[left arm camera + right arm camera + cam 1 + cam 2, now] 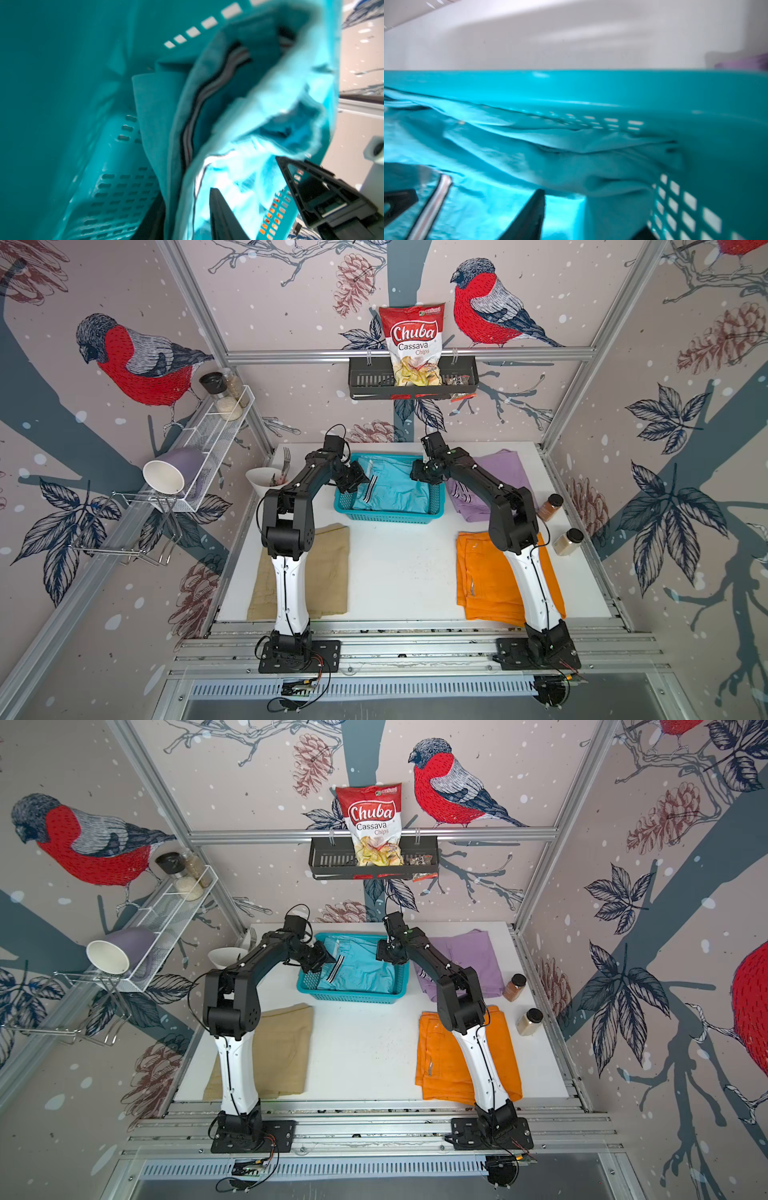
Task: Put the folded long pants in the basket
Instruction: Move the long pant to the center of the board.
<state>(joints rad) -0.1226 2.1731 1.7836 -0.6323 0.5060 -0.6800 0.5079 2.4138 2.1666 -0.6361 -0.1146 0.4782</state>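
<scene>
The light blue pants [390,489] [357,969] lie rumpled inside the turquoise basket [386,516] [353,996] at the back of the table. My left gripper [360,482] [185,199] is at the basket's left wall, open, with blue cloth [239,128] draped between its fingers. My right gripper [415,473] [591,209] is at the basket's right wall [716,145], also open, just above the cloth. The lilac pants [498,472] lie right of the basket. The tan pants [328,568] lie front left and the orange pants [486,576] front right, each partly under an arm.
Two spice jars [550,506] [567,541] stand by the table's right edge. A white bowl [264,483] with a fork sits left of the basket. A black rack [411,383] with a chips bag hangs on the back wall, and a white wire shelf [216,435] on the left wall.
</scene>
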